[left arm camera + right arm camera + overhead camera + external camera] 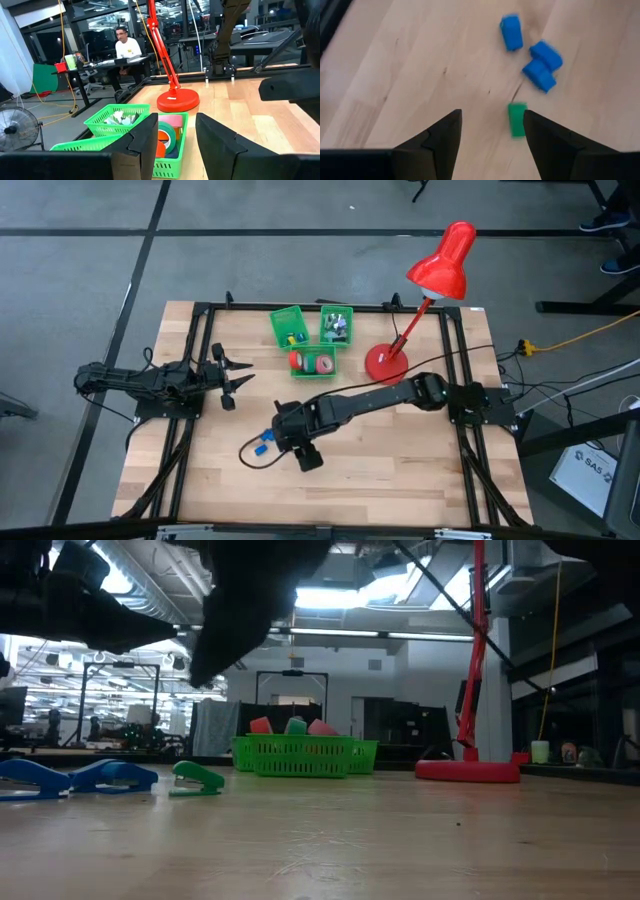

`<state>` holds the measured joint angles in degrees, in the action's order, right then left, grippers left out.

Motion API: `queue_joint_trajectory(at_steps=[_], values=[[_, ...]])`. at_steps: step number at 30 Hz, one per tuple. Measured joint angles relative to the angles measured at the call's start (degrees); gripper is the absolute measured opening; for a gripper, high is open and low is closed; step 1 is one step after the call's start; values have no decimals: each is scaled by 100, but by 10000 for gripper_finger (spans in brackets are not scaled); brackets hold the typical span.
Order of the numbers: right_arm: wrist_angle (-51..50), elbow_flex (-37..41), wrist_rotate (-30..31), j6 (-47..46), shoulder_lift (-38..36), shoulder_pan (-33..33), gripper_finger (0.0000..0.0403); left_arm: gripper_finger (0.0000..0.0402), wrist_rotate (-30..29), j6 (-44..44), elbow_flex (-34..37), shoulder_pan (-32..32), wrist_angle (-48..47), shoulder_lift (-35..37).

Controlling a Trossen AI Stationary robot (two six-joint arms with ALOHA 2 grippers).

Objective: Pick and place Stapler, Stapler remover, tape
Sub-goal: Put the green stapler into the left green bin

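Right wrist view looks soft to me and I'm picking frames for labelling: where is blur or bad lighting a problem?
Right wrist view: blue staplers and green stapler smeared. Low view: dark backlit arm against bright ceiling lights. High view: evenly lit, sharp.

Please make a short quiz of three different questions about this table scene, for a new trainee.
1. True or false: the tape rolls lie in a green basket.
2. Which gripper is over the small blue pieces? A) left B) right
3. Fill in: the red lamp stands on the table's ____ side, seen from above.

Key: 1 true. 2 B: the right gripper, fingers open, points at them and a green piece; the left gripper waits apart, empty. 3 right.
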<state>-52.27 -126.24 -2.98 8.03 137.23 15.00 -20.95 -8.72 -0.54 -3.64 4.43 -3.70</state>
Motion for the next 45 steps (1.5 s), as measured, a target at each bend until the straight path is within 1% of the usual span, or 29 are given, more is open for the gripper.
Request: queue_joint_trajectory(at_steps=[2, 7, 12, 15, 20, 25, 31, 33, 35, 42, 43, 45], values=[[332, 111, 0, 39, -5, -6, 218, 128, 0, 0, 0, 0, 1, 1], [976, 482, 0, 464, -4, -43, 218, 127, 0, -1, 0, 0, 2, 0], [1546, 931, 1, 619, -4, -149, 218, 127, 0, 0, 0, 0, 2, 1], [1598, 1150, 137, 740, 4, -241, 218, 128, 0, -1, 0, 0, 2, 0], [1631, 1528, 141, 743, 5, -369, 218, 128, 0, -1, 0, 0, 1, 1], [1896, 1817, -105, 741, 0, -393, 218, 128, 0, 1, 0, 0, 2, 0], [2312, 1889, -117, 738, -4, -393, 215, 127, 0, 0, 0, 1, 1, 1], [2463, 1891, -116, 721, -3, -393, 205, 127, 0, 0, 0, 0, 1, 2], [2568, 1889, -116, 721, -3, -393, 186, 128, 0, 1, 0, 0, 0, 0], [2522, 1884, -116, 714, -2, -393, 77, 127, 0, 0, 0, 0, 2, 2], [2473, 1850, -116, 692, -1, -393, 71, 128, 0, 0, 0, 0, 1, 0], [2314, 1744, -116, 539, 0, -393, 71, 127, 0, 1, 2, 0, 0, 2]])
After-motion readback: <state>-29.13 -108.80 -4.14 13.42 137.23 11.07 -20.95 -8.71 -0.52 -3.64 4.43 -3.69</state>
